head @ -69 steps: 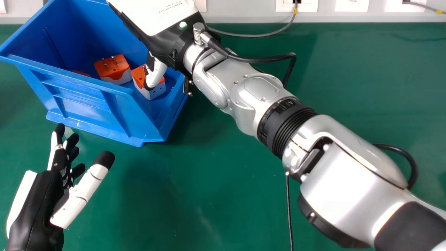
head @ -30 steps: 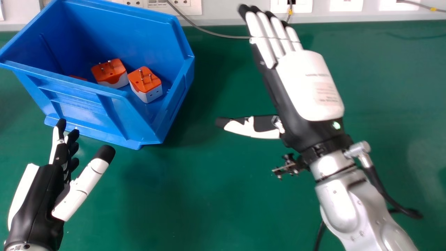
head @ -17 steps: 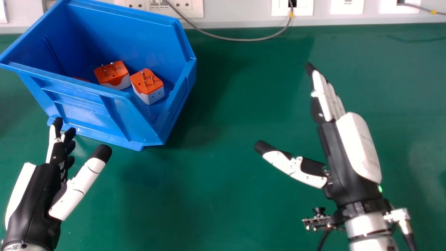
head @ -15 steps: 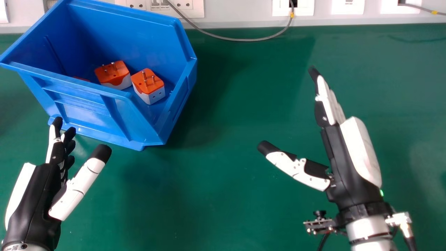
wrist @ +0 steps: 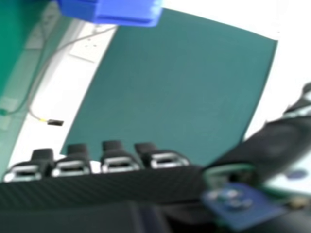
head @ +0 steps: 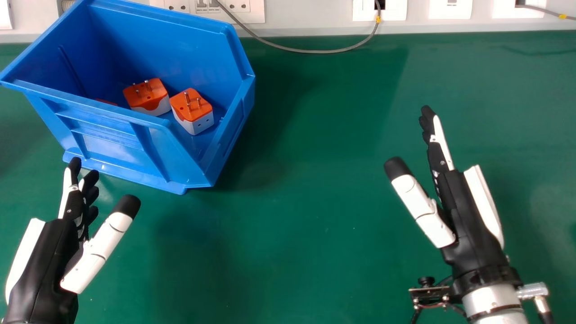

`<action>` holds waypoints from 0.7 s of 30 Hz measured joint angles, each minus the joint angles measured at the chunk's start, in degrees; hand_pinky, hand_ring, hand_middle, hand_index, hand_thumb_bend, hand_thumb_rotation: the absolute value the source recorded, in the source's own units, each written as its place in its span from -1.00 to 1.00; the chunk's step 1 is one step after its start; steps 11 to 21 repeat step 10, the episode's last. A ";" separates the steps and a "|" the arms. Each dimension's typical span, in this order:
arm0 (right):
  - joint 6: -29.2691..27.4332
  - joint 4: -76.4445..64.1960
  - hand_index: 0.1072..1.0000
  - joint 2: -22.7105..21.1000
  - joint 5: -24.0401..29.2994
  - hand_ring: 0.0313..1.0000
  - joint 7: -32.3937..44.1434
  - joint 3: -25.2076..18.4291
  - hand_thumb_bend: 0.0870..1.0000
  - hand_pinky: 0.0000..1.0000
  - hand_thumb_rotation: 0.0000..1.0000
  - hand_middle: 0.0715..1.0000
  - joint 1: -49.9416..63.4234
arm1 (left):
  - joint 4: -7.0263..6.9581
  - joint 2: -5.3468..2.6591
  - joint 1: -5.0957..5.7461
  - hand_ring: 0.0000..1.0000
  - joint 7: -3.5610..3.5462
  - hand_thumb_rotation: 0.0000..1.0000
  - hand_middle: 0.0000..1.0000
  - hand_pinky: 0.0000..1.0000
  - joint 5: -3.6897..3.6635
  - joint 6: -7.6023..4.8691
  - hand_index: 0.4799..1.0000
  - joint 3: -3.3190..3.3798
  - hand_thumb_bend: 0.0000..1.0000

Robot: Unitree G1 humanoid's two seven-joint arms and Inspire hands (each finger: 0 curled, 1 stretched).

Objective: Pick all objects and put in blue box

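Both hands, the left hand [head: 45, 265] and the right hand [head: 470, 225], are held with fingers extended and thumbs spread away from them, and nothing is gripped by either. Two orange and white plug adapters, one [head: 191, 112] near the other [head: 150, 101], are contained in the blue box [head: 112, 144], their pins pointed upward. Beside them, a sliver of something orange [head: 107, 102] is partly hidden by the box's wall. The box is supported by the green counter [head: 288, 225].

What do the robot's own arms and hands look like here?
The left hand and right hand match: black bodies with white back panels, and white thumbs ending in black tips. The right forearm is silver, with a metal connector, dark cable and small dark bracket at the wrist.
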 measured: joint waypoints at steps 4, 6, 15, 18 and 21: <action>0.67 -1.76 1.00 0.00 4.00 1.00 3.42 -1.15 -0.15 1.00 0.99 1.00 1.38 | 0.72 -0.01 0.53 1.00 0.17 0.53 1.00 0.95 0.11 -1.42 1.00 0.44 0.52; 0.94 -2.35 1.00 0.03 5.81 1.00 5.04 -1.76 -0.15 1.00 0.99 1.00 2.17 | 0.91 -0.02 0.94 1.00 0.40 0.58 1.00 0.95 0.22 -1.99 1.00 0.48 0.52; 1.78 -3.84 1.00 0.20 10.82 1.00 8.05 -3.32 -0.16 1.00 1.00 1.00 3.46 | 1.81 -0.12 1.36 1.00 1.04 0.67 1.00 0.94 0.33 -2.57 1.00 0.52 0.53; 1.78 -3.84 1.00 0.20 10.82 1.00 8.05 -3.32 -0.16 1.00 1.00 1.00 3.46 | 1.81 -0.12 1.36 1.00 1.04 0.67 1.00 0.94 0.33 -2.57 1.00 0.52 0.53; 1.78 -3.84 1.00 0.20 10.82 1.00 8.05 -3.32 -0.16 1.00 1.00 1.00 3.46 | 1.81 -0.12 1.36 1.00 1.04 0.67 1.00 0.94 0.33 -2.57 1.00 0.52 0.53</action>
